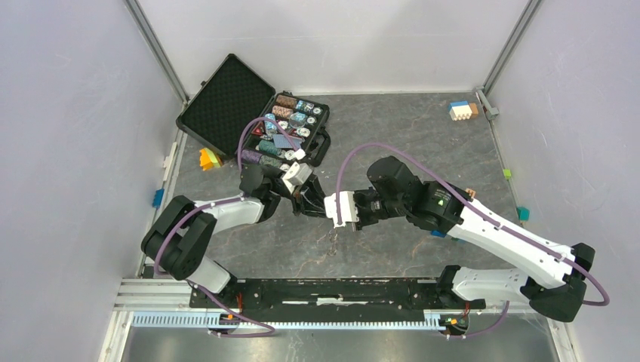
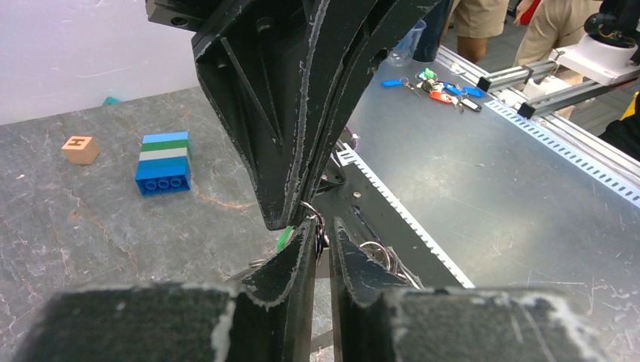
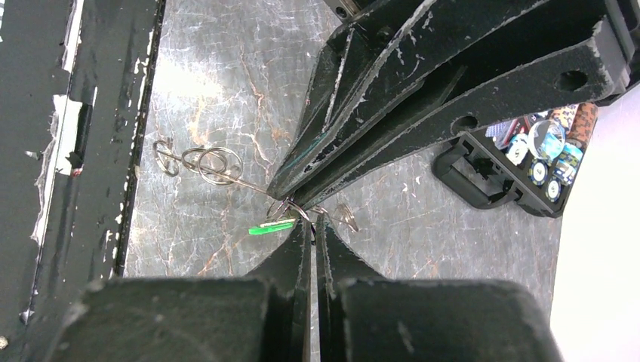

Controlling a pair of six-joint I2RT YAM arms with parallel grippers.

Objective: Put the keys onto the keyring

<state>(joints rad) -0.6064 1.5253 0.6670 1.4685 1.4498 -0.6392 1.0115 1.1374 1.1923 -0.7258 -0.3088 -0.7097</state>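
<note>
My two grippers meet tip to tip over the middle of the table. The thin grey keyring (image 3: 290, 210) hangs between them, and a small green-headed key (image 3: 272, 226) sticks out beside it. My right gripper (image 3: 311, 223) is shut, pinching the keyring at its tips. In the left wrist view the keyring (image 2: 312, 214) sits in the narrow gap of my left gripper (image 2: 323, 228), lying against one finger, with the green key (image 2: 284, 237) just to the left. Whether the left jaws still press on it is unclear. From above, the left gripper (image 1: 317, 204) and the right gripper (image 1: 327, 207) overlap.
Wire rings (image 3: 200, 162) hang from the keyring below my grippers. An open black case (image 1: 290, 130) of small round pieces sits at the back left. A blue, green and white brick (image 2: 164, 164) and a wooden cube (image 2: 80, 148) lie nearby.
</note>
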